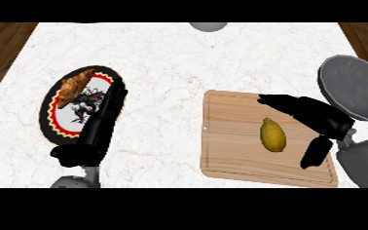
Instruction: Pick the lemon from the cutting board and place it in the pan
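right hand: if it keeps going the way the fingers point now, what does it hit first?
The right hand points up-left across the cutting board. It looks set to pass above the lemon, then bare counter. The way looks free, though depth is unclear.

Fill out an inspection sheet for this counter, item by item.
Surface: white marbled counter, wooden strips at both sides.
Job's things: yellow oval lemon lying on the light wooden cutting board; grey round pan at the right edge, partly cut off.
Clutter: brown croissant on the black round patterned plate; a grey round thing at the far edge.
Hands: right hand open, fingers above and thumb to the lower right of the lemon; left hand open over the plate.
Cables: nothing seen.
Surroundings: nothing seen.
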